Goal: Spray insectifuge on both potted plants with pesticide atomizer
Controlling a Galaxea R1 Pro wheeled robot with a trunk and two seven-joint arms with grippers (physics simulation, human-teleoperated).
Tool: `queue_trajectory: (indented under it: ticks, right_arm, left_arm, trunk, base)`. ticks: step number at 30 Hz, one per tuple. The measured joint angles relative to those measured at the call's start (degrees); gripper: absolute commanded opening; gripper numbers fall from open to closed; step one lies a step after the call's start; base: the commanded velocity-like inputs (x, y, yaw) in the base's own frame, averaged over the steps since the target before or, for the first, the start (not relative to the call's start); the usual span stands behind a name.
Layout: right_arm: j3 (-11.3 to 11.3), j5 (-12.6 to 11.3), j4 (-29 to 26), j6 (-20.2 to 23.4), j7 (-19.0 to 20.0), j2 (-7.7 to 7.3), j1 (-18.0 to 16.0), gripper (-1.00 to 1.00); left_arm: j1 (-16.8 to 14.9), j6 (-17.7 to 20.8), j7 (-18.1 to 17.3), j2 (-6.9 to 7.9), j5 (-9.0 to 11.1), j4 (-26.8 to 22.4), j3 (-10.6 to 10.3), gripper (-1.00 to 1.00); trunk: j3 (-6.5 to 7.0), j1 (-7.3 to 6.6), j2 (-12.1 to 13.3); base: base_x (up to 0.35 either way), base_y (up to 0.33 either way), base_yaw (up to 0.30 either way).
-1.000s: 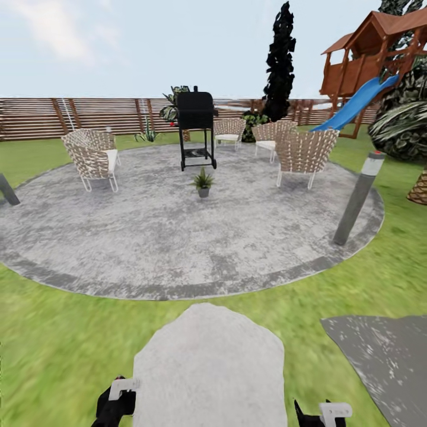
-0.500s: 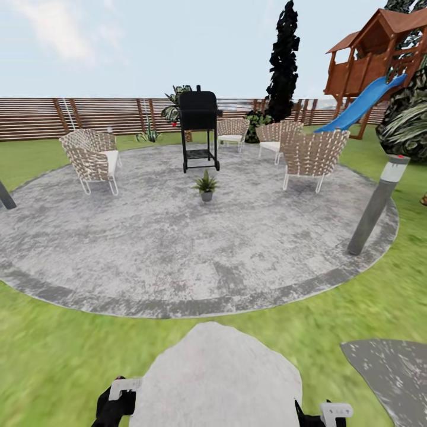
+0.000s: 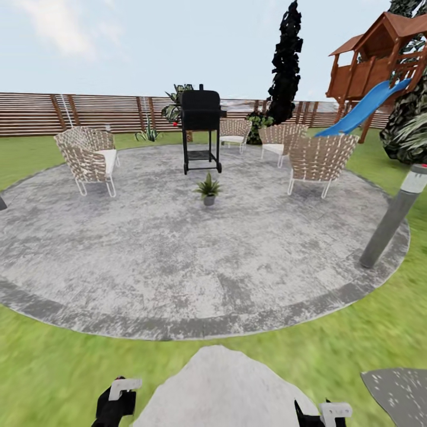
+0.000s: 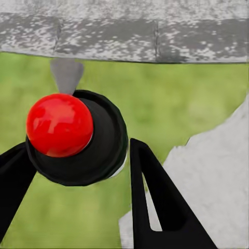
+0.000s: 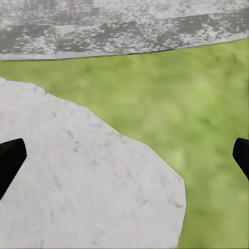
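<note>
Robot at the lawn's edge, facing the grey round patio (image 3: 148, 261).

Nearest, the left gripper (image 4: 78, 202) hangs over grass with its black fingers spread apart, a black disc with a glossy red ball (image 4: 59, 124) between them; the right gripper (image 5: 124, 155) stands wide open above a pale irregular stepping stone (image 3: 222, 388). Mid-patio sits one potted plant (image 3: 208, 190), a small green rosette in a grey pot, just before the black barbecue grill (image 3: 201, 127). Wicker chairs (image 3: 89, 157) ring it; the brown slatted fence (image 3: 89, 112) lies beyond.
</note>
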Motion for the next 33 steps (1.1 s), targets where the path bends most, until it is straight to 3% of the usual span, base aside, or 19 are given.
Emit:
queue_trajectory:
  ticks: [21,33]
  right_arm:
    - [0.0,-0.1,0.0,0.0,0.0,0.10,0.0,1.00]
    - [0.0,-0.1,0.0,0.0,-0.1,0.27,0.0,1.00]
  left_arm:
    - [0.0,0.0,0.0,0.00,0.0,0.0,0.0,-1.00]
    - [0.0,0.0,0.0,0.01,0.0,0.0,0.0,-1.00]
  trunk:
    - [0.00,0.00,0.0]
    - [0.00,0.00,0.0]
  base:
    - [0.341,0.090,0.004]
    - [0.341,0.089,0.214]
